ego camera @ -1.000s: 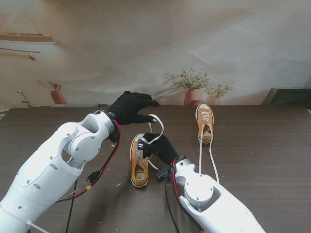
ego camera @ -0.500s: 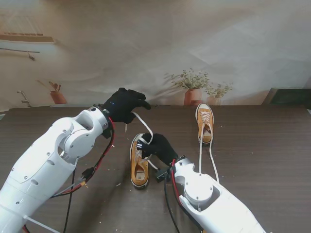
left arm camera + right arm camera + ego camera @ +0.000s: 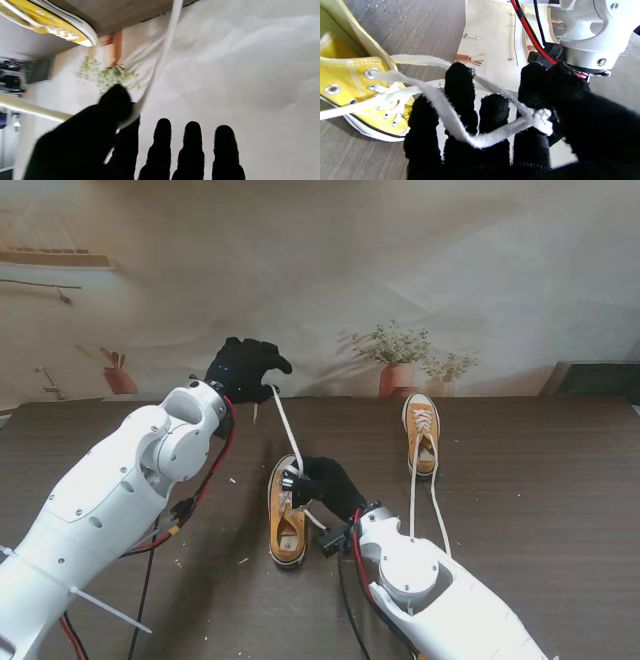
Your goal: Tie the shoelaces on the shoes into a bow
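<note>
Stand view: shoelace (image 3: 285,423) taut, untied.

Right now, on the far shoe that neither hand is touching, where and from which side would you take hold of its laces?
Probably the loose ends of the laces of the far shoe. They trail from the shoe toward me in two separate strands flat on the table, beside the right arm. The right hand could come from above and pinch one strand partway along with thumb and forefinger; the part threaded through the eyelets offers little slack.
</note>
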Tool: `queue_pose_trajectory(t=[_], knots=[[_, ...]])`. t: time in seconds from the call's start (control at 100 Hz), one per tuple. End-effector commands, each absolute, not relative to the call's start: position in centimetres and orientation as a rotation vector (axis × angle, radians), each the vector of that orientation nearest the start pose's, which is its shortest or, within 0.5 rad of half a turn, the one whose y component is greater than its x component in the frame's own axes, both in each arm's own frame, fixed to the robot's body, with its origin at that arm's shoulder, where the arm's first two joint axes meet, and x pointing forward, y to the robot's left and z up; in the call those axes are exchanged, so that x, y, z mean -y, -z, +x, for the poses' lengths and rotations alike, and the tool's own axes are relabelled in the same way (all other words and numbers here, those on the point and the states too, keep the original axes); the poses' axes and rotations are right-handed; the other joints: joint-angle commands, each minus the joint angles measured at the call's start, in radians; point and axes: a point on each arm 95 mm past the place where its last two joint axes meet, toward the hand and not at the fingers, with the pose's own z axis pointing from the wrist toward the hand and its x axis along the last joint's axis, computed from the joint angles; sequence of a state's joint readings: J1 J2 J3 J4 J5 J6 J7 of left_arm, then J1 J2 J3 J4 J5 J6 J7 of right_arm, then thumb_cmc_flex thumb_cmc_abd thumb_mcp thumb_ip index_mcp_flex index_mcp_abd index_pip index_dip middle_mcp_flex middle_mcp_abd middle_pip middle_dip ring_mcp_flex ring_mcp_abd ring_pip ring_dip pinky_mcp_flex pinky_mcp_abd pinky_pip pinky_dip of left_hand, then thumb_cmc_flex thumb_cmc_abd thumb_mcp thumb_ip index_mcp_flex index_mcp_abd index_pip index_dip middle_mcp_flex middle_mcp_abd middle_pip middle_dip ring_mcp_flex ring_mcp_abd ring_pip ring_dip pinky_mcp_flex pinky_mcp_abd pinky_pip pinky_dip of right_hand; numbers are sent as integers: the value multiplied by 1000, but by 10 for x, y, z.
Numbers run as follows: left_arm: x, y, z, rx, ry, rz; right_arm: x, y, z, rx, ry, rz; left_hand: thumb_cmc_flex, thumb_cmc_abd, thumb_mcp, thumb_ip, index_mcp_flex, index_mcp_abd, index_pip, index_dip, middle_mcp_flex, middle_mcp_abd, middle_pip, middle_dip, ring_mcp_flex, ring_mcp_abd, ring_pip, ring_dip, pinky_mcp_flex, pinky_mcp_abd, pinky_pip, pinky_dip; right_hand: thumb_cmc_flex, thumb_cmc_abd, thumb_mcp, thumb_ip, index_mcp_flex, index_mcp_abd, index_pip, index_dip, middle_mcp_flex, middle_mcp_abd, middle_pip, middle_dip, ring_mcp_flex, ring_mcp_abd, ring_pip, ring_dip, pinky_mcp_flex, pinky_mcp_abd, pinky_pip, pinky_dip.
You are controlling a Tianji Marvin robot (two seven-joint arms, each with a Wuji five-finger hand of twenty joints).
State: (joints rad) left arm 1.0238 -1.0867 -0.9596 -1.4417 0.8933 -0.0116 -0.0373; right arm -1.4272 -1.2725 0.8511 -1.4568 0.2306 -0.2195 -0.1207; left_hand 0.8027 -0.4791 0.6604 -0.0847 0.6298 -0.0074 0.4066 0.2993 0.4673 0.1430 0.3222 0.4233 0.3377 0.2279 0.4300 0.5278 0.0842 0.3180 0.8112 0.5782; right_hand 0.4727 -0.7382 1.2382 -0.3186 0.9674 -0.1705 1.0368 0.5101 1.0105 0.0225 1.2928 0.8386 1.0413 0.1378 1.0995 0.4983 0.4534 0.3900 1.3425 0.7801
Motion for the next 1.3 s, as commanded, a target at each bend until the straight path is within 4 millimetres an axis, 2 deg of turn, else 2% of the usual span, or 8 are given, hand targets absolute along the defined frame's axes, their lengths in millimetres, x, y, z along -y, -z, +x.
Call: queue_pose_trajectory(t=[0.0, 0.11, 0.24, 0.45, 0.6, 0.86, 1.04, 1.29], knots=[[47, 183, 522, -1474, 1566, -904, -154, 349, 381, 632, 1988, -1882, -86, 85, -146, 5, -38, 29, -34, -21, -42, 29, 0, -8, -29, 19, 15, -12, -29, 18, 13, -10, 38, -18, 76, -14, 35, -121, 29, 49, 16, -6, 8, -7, -16, -22, -5, -11, -11, -24, -10, -7], [40, 182, 527, -1414, 1510, -976, -151, 349, 382, 630, 1989, -1889, -172, 153, -251, 8, -56, 61, -78, -29, -63, 44, -12, -10, -51, 33, 3, -13, -49, 19, 2, -9, 38, -20, 79, -14, 35, -123, 28, 51, 15, -5, 7, -6, -15, -22, -5, -11, -11, -24, -10, -7], [30, 186, 531, -1359, 1447, -1023, -149, 349, 382, 629, 1991, -1893, -99, 196, -279, 14, -39, 71, -95, -23, -55, 51, -8, -2, -42, 41, 5, -7, -46, 28, 3, 2, 38, -20, 79, -15, 35, -121, 27, 52, 16, -5, 7, -6, -15, -22, -6, -11, -10, -24, -10, -7], [12, 193, 533, -1374, 1277, -1003, -148, 350, 382, 634, 1993, -1889, 89, 125, -188, 37, -33, 66, -84, -15, -57, 48, -2, -2, -38, 37, 6, -9, -38, 25, 3, 2, 37, -20, 79, -16, 35, -122, 25, 53, 17, -5, 7, -6, -15, -21, -6, -11, -10, -24, -10, -7], [-1, 197, 531, -1443, 1172, -1011, -149, 350, 381, 640, 1992, -1889, 69, -25, 17, 15, -52, 66, -89, -25, -94, 44, -15, -16, -63, 30, -12, -26, -48, 13, -19, -18, 37, -20, 79, -15, 36, -122, 25, 53, 17, -4, 7, -6, -15, -22, -7, -11, -11, -24, -10, -7], [-15, 194, 521, -1594, 1125, -1187, -150, 350, 382, 648, 1990, -1885, -127, -20, -231, -12, -171, 137, -249, -66, -259, 60, -113, -50, -183, 22, -114, -49, -113, -32, -168, -20, 38, -22, 81, -15, 37, -121, 25, 54, 19, -3, 6, -6, -15, -22, -8, -11, -11, -24, -11, -7], [-18, 204, 514, -1557, 1270, -1282, -151, 349, 382, 640, 1991, -1888, -65, 113, -403, 27, -144, 106, -261, -40, -220, 63, -120, -36, -154, 27, -121, -26, -98, -22, -202, 28, 37, -22, 81, -16, 37, -120, 25, 54, 18, -2, 6, -6, -15, -21, -8, -11, -12, -25, -12, -8], [-28, 235, 472, -1529, 1554, -1226, -155, 348, 383, 649, 1990, -1863, 135, 0, 55, 20, 6, -107, 59, 67, -39, 28, -33, -22, -43, 25, -41, -23, -30, 19, -112, 14, 42, 1, 57, -14, 25, -114, 19, 52, 17, -5, 4, -6, -21, -16, -14, -13, -23, -18, -23, -11]])
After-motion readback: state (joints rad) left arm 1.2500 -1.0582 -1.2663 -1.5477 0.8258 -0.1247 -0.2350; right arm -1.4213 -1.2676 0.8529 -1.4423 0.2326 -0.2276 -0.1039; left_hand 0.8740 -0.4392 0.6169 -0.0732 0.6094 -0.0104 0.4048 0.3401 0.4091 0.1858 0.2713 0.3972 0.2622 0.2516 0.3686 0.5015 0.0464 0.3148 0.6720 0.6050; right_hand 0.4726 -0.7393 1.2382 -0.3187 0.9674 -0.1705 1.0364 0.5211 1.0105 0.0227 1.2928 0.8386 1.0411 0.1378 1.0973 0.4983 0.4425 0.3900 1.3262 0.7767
